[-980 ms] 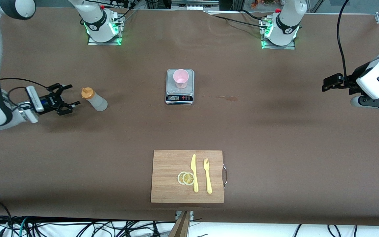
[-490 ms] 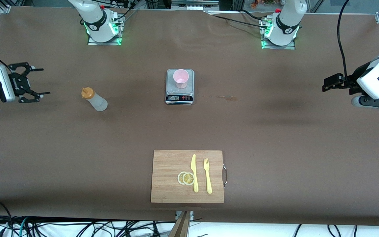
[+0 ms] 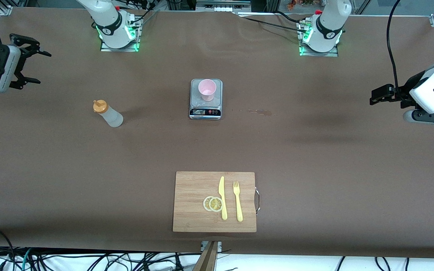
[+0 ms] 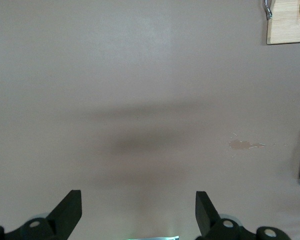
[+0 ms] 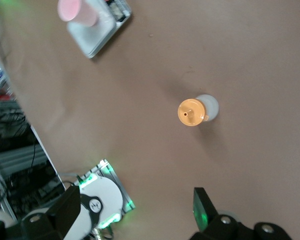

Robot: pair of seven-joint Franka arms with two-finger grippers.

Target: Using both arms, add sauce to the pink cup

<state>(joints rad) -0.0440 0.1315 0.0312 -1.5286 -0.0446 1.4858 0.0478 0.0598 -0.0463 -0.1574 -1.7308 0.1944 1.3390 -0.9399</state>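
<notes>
The sauce bottle (image 3: 107,114), whitish with an orange cap, stands upright on the table toward the right arm's end, free of both grippers. It also shows in the right wrist view (image 5: 191,112). The pink cup (image 3: 207,89) stands on the scale (image 3: 206,109) mid-table, and shows in the right wrist view (image 5: 72,10). My right gripper (image 3: 43,67) is open and empty, raised over the table edge at its arm's end, well apart from the bottle; its wrist view (image 5: 137,200) looks down on the bottle. My left gripper (image 3: 374,97) is open and empty, waiting over its end of the table (image 4: 138,200).
A wooden cutting board (image 3: 194,199) with a yellow knife (image 3: 222,197), a yellow fork (image 3: 237,201) and lemon slices (image 3: 213,203) lies near the front edge. A small brown stain (image 3: 256,111) marks the mat beside the scale.
My right gripper has drawn back from beside the bottle, rising toward the table's end and the robots' side. The bottle, the cup and the left arm have not moved.
</notes>
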